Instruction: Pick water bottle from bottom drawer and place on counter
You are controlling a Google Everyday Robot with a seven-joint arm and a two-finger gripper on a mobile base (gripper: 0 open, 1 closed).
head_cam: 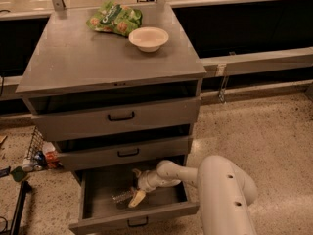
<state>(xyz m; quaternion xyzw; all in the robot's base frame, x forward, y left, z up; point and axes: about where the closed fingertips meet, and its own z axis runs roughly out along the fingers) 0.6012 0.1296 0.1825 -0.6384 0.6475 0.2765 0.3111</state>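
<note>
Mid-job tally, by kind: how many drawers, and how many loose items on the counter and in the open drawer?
Drawers: 3 (top drawer, middle drawer, bottom drawer, open)
Snack bags: 1, green snack bag on the counter
Bowls: 1, white bowl on the counter
Bottles: 1, water bottle in the bottom drawer, gripper next to it
Total: 6

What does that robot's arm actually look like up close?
A smooth white tube: the arm is thick with small dark dots, narrowing through rounded joints to the tool, yellowish-tipped, inside the bottom drawer. No cables show.
</note>
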